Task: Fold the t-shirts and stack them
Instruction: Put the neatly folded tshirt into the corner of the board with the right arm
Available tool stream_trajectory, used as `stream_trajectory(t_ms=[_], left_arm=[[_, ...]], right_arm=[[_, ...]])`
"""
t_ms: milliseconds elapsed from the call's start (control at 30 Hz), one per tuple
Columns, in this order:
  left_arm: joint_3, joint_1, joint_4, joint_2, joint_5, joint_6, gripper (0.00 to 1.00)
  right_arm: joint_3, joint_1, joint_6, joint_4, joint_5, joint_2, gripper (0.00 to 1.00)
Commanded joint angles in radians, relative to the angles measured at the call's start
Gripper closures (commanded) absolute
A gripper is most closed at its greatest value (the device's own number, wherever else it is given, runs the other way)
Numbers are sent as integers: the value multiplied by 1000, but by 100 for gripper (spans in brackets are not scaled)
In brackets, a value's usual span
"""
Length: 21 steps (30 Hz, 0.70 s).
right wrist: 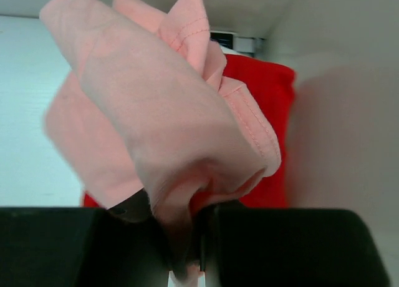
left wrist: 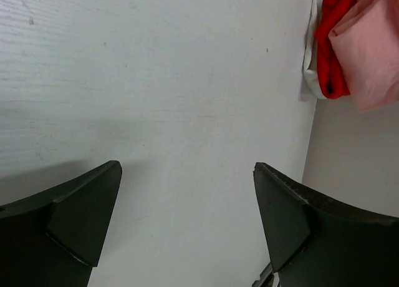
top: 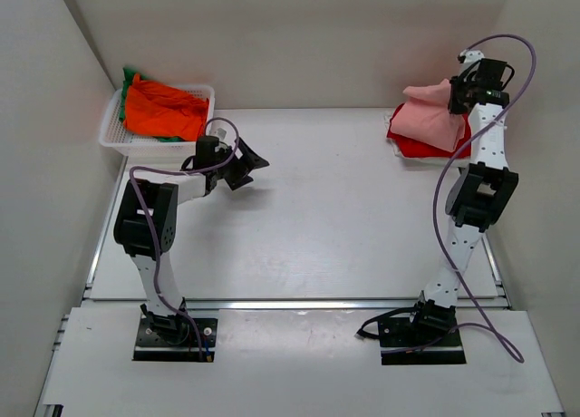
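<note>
Surface: white table (top: 317, 208), white walls (top: 272, 45).
Left gripper (left wrist: 187, 175): spread wide, empty.
Right gripper (right wrist: 187, 228): clamped on salmon-pink t-shirt (right wrist: 156, 112).

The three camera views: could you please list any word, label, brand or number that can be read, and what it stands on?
None can be read. The salmon-pink t-shirt, red t-shirt, orange t-shirt and white basket are plain, and nothing else in view carries a legible mark.
</note>
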Motion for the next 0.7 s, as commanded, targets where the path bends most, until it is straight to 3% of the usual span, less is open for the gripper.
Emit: stream_trajectory(t_ms=[0,167,267,367,400,433,467,600,667], left_arm=[[-22,-16,-5,-94,60,71,1],[-73,-30,7,-113,86,99,2],[-105,-43,8,-129,86,114,2],[-107,-48,-45,-126,106,170,1],[-104,-48,-65,-124,130,186,2],[-108,-45,-68,-130,136,197,1],[-117,-45,-67,-152,135,194,1],[-165,-37,-100,-238,107,216,1],[-180,-34,-130,-268,116,249,1]], right_arm=[[15,21,-107,105,158,58,100],[-77,50,-174,405,388,79,99],[-78,70,-208,577,548,102,76],[-3,70,-172,617,594,118,69],[7,73,-170,628,602,101,47],[4,79,-173,652,629,83,19],[-1,89,-196,675,675,72,1],[-87,109,-214,699,804,-39,1],[-171,117,-182,665,809,-171,1]])
